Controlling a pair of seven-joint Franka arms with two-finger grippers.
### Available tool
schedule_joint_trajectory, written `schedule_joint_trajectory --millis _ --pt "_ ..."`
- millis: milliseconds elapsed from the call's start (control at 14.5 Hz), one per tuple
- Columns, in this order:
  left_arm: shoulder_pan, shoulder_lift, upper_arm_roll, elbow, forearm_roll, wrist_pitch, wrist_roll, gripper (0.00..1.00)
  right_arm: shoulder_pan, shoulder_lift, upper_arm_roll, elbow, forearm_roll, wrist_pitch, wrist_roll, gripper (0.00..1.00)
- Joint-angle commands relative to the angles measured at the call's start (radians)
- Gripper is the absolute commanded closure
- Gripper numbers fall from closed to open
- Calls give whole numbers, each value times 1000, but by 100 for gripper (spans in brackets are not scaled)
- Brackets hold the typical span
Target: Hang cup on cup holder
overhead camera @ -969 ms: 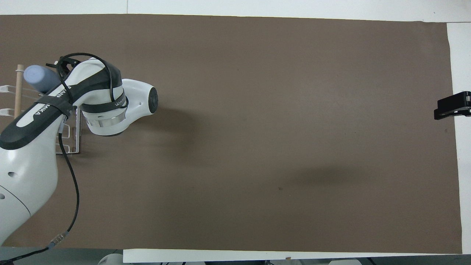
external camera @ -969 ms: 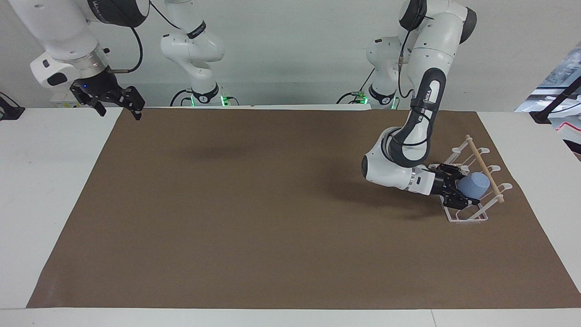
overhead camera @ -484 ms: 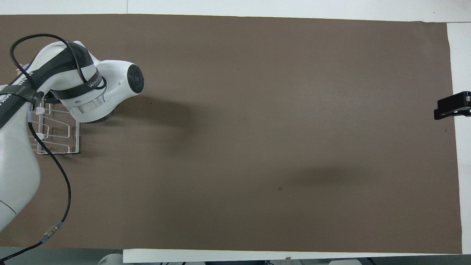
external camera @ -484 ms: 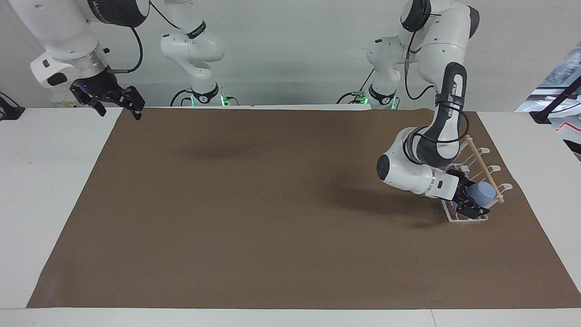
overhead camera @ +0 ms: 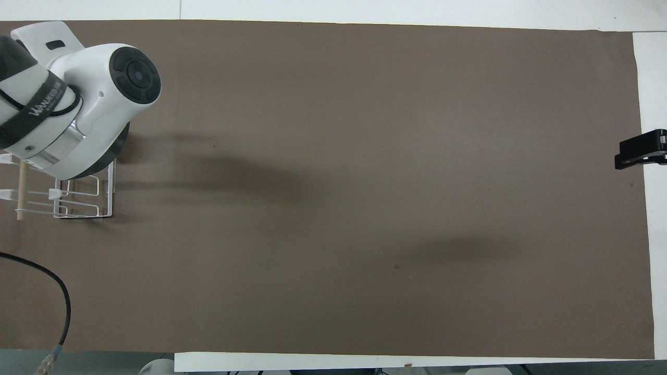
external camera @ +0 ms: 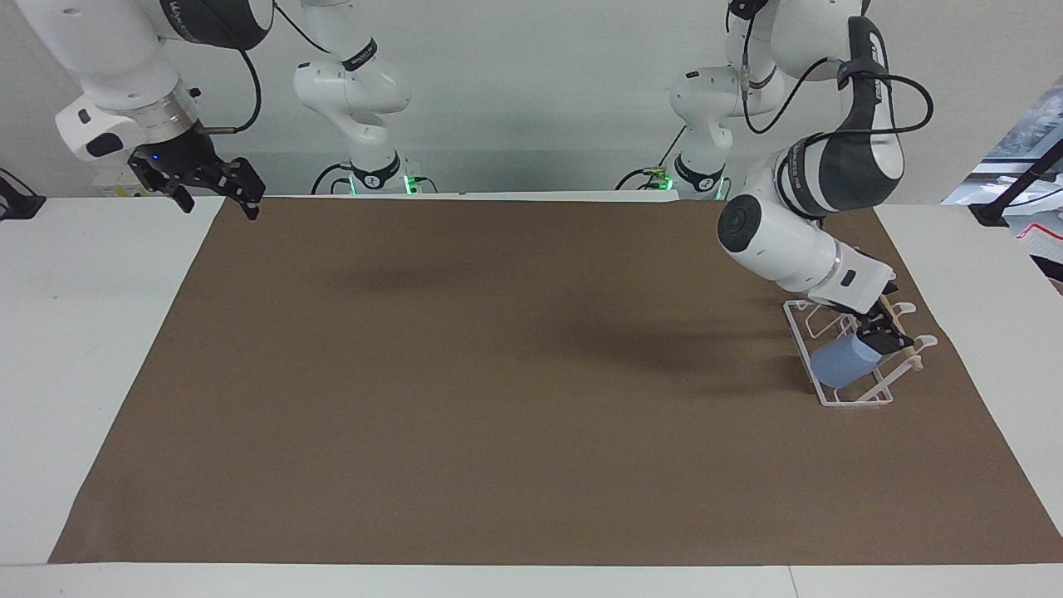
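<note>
The light-blue cup (external camera: 842, 363) rests tilted on the slanted prongs of the white wire cup holder (external camera: 855, 402), under its wooden dowel (external camera: 908, 355), at the left arm's end of the mat. My left gripper (external camera: 887, 333) hangs open just above the cup's upper end, beside the dowel, with nothing between its fingers. In the overhead view the left arm's wrist (overhead camera: 88, 109) covers the cup and most of the cup holder (overhead camera: 83, 200). My right gripper (external camera: 217, 193) waits open, raised over the middle of the mat's edge at the right arm's end; only its tip (overhead camera: 640, 149) shows from overhead.
A brown mat (external camera: 498, 374) covers most of the white table (external camera: 83, 332). The left arm's cable (overhead camera: 62, 297) loops over the mat near the robots' edge.
The left arm has lifted almost straight up, its gripper coming off the cup. The cup stays on the cup holder, slid lower on the prongs. The right arm has not moved.
</note>
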Motion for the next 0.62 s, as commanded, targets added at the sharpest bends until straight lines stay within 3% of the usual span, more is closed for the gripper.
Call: schedule_joint_trajectory --millis 0,208,553 --pt "-3 -59 75 3 -169 30 236 0 5 -17 -7 -15 -2 -9 -16 1" --pt "-3 -118 200 9 -439 128 558 0 5 -17 -7 -13 -2 -9 -16 1" --pt "78 -181 248 2 -801 114 1077 0 5 -17 -7 -15 -2 -9 -16 1"
